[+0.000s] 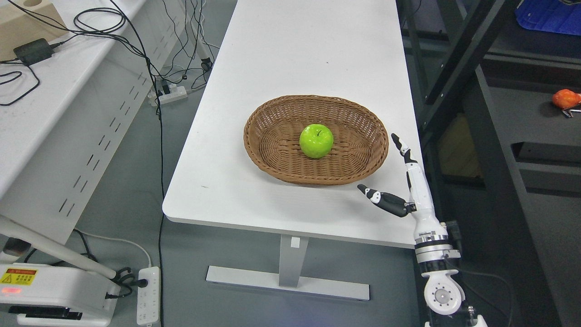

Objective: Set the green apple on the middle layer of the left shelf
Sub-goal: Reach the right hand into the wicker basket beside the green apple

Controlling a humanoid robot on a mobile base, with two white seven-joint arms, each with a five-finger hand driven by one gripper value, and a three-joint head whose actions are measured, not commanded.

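The green apple (pixel 316 141) sits near the middle of a brown wicker basket (pixel 272 116), stem up, on the white tabletop (pixel 299 50). The right hand (pixel 401 181) comes in from the lower right and hovers over the tabletop's near right corner, just beside the basket's right rim and apart from it. It holds nothing: its fingers (pixel 401 146) stretch straight toward the far end while the thumb (pixel 379 197) juts out to the left, leaving a wide gap. The apple lies up and to the left of the hand, untouched, with the basket wall between them.
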